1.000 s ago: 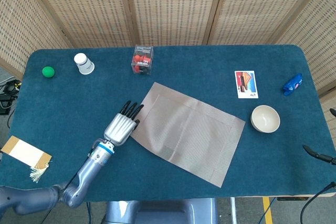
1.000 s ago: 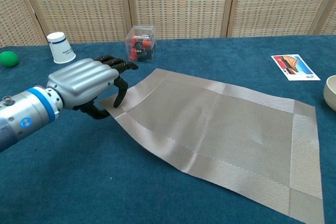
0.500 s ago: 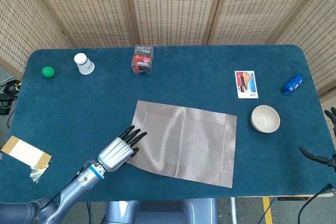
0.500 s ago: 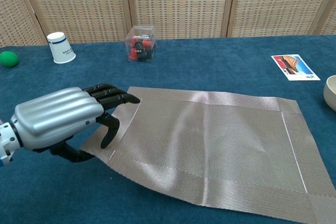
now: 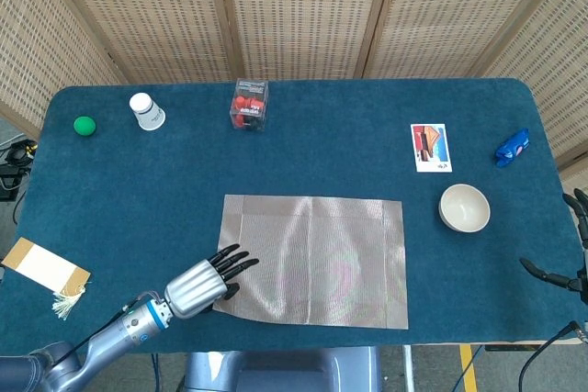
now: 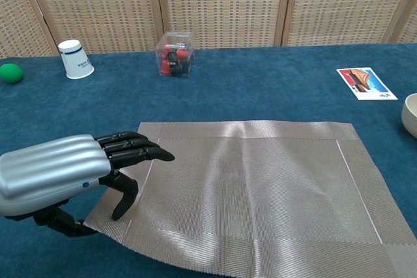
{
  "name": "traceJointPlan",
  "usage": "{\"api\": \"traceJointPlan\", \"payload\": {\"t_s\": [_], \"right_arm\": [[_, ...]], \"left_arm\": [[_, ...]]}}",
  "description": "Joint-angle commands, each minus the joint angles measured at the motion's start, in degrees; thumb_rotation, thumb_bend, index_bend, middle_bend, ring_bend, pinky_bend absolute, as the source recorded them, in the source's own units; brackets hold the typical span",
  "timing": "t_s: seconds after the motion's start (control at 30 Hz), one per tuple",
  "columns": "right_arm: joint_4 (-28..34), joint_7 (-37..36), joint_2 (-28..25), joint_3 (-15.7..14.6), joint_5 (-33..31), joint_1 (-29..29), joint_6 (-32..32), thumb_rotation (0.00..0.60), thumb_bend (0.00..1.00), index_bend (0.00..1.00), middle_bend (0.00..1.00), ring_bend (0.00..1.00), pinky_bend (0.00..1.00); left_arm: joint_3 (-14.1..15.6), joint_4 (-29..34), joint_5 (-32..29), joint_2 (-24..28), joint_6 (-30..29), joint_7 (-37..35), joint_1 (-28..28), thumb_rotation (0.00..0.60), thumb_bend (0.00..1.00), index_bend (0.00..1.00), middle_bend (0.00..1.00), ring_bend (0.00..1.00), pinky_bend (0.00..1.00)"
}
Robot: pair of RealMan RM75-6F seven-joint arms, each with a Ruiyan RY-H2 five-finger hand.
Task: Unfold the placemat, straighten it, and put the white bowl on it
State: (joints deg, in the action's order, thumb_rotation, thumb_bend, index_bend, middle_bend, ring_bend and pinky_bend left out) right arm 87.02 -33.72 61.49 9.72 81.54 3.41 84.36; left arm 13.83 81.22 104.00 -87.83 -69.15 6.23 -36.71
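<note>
The placemat (image 6: 254, 187) is lying unfolded across the blue table (image 6: 273, 89), its near left corner lifting slightly. The left hand (image 6: 71, 177) is gripping that corner at about 8 o'clock, dark fingers (image 6: 133, 148) reaching over the mat's edge. A white cup (image 6: 75, 58) is sitting upside down at 10 o'clock, a green ball (image 6: 9, 72) left of it. A clear box (image 6: 174, 53) is standing at 11 o'clock. A picture card (image 6: 366, 83) is lying at 2 o'clock, and the white bowl (image 6: 410, 115) is showing partly at 3 o'clock.
</note>
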Motion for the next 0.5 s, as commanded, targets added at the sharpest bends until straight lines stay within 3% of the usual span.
{"api": "traceJointPlan", "payload": {"t_s": [0.03, 0.5], "right_arm": [[0.03, 0.06, 0.00, -0.04, 0.01, 0.02, -0.03, 0.600, 0.17, 0.12, 0.00, 0.00, 0.00], [0.47, 0.53, -0.18, -0.39, 0.13, 0.07, -0.28, 0.600, 0.17, 0.12, 0.00, 0.00, 0.00]], "left_arm": [[0.60, -0.59, 1.27, 0.19, 0.06, -1.51, -0.21, 0.600, 0.55, 0.66, 0.00, 0.00, 0.00], [1.24, -0.87, 4.25, 0.14, -0.57, -3.89, 0.65, 0.600, 0.54, 0.63, 0.00, 0.00, 0.00]]}}
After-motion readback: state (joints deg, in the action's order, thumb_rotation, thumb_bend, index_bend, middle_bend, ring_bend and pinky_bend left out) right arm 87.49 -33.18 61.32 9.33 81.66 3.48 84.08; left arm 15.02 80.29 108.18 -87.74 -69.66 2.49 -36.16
